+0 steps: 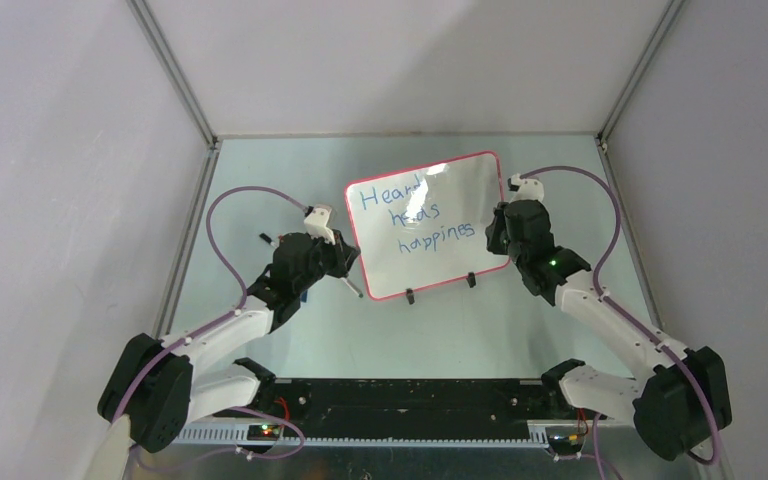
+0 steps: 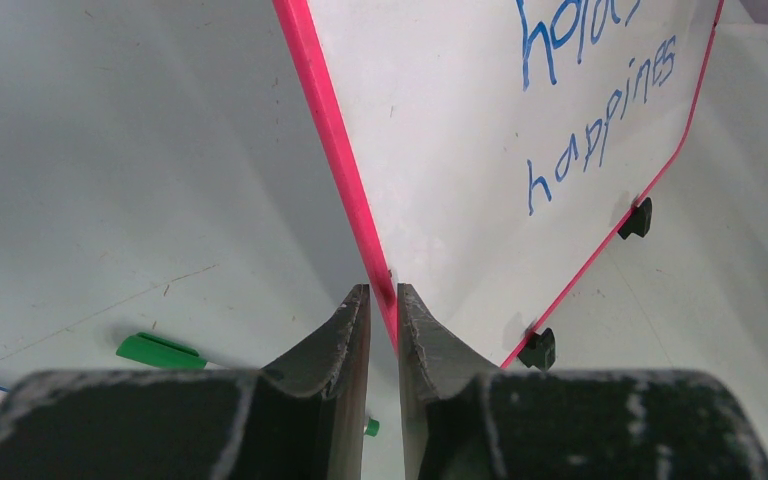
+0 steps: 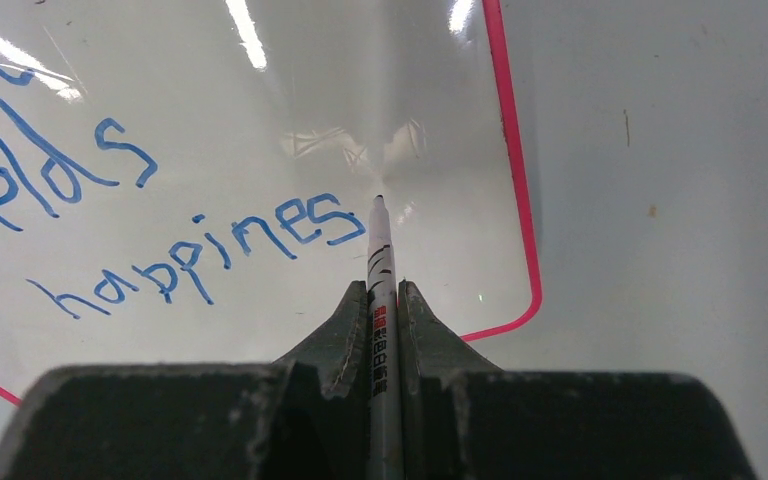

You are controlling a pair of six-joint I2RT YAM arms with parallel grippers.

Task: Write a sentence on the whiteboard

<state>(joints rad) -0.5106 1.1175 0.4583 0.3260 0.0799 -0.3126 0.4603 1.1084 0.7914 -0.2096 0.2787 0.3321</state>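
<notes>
While the whiteboard (image 1: 428, 225) stood on its two black feet near the middle of the table (image 1: 560, 330), the left gripper (image 2: 383, 300) pinched its red frame at the left edge. The right gripper (image 3: 384, 295) was clamped on a white marker (image 3: 379, 240), whose tip met the board just right of the sentence (image 3: 210, 250), blue lines ending "happines". A green-capped pen (image 2: 160, 351) lay beside the left gripper.
</notes>
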